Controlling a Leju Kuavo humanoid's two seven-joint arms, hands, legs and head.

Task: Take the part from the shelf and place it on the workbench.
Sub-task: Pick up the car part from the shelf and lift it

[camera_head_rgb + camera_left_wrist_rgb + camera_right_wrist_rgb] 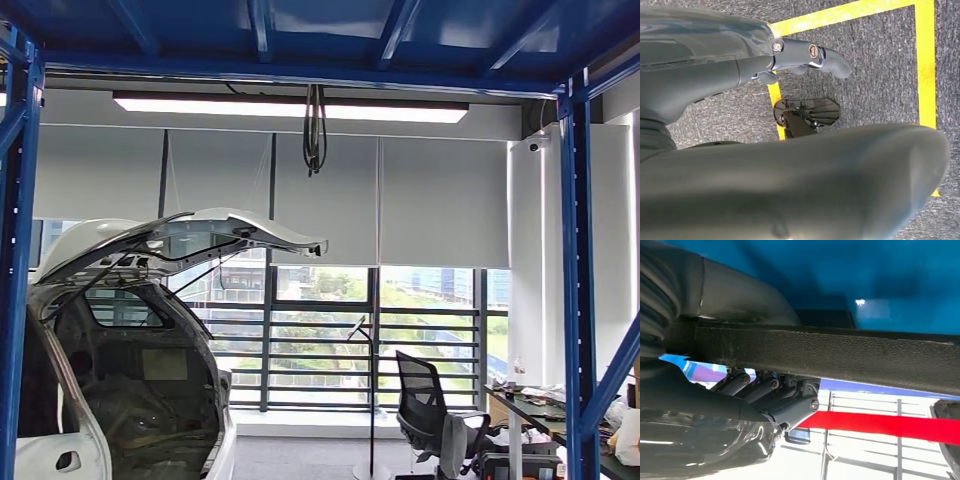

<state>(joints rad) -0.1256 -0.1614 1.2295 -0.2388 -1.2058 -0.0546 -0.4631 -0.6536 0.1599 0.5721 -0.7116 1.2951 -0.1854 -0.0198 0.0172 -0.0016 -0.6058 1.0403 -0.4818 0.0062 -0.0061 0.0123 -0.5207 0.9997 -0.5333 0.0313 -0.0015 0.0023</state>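
Two hands appear in the wrist views. The right hand is wrapped around a long black textured bar, the part, thumb over one side and dark fingers curled under the other, so the part is gripped and lifted close beneath a blue shelf surface; a red strip and pale window bars lie behind it. The left hand hangs over grey carpet marked with yellow tape; its thumb points out straight and it holds nothing, though how the other fingers lie I cannot tell. From the head view, blue shelf uprights frame a white car body with its hatch raised, a black office chair near the windows, and a cluttered tabletop at the right.
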